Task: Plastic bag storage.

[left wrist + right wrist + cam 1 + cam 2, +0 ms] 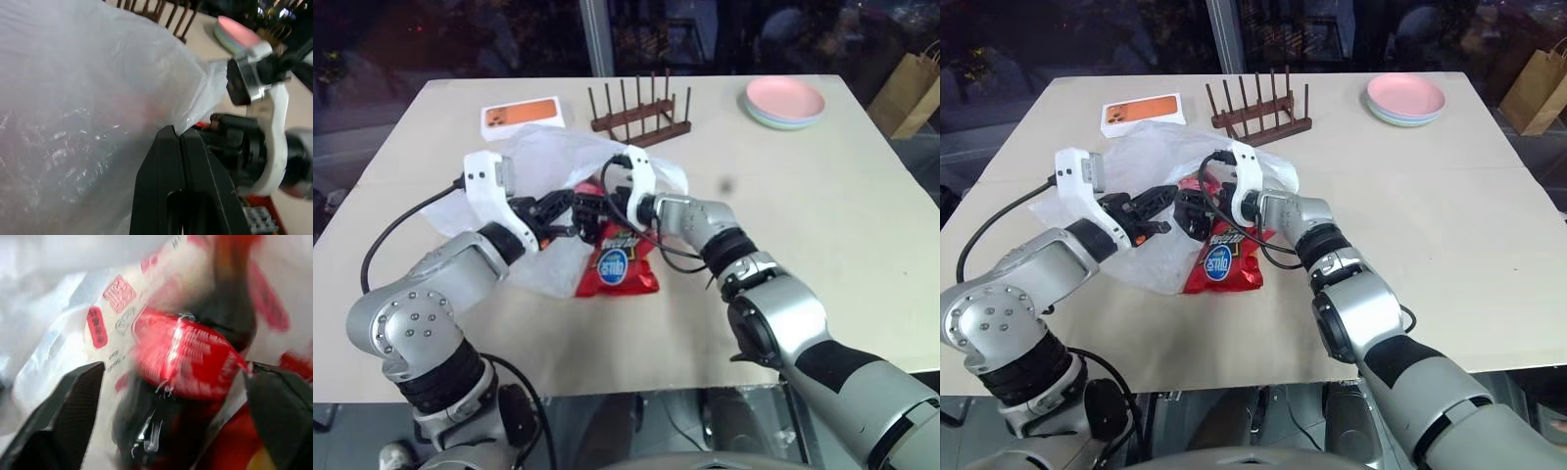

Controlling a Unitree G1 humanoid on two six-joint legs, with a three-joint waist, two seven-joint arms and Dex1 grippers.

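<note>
The plastic bag (543, 157) lies crumpled, long axis left to right. The left tool (180, 138), jaws closed, pinches its edge. The right tool (171, 396) gapes wide around the dark bottle (617, 264).

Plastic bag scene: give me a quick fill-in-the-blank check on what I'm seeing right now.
1. The left gripper is shut on the edge of the ____.
2. The right gripper stands open around the dark bottle with the ____ label.
3. The stack of plates sits at the table's far ____ corner.

Missing: plastic bag; red; right
</note>
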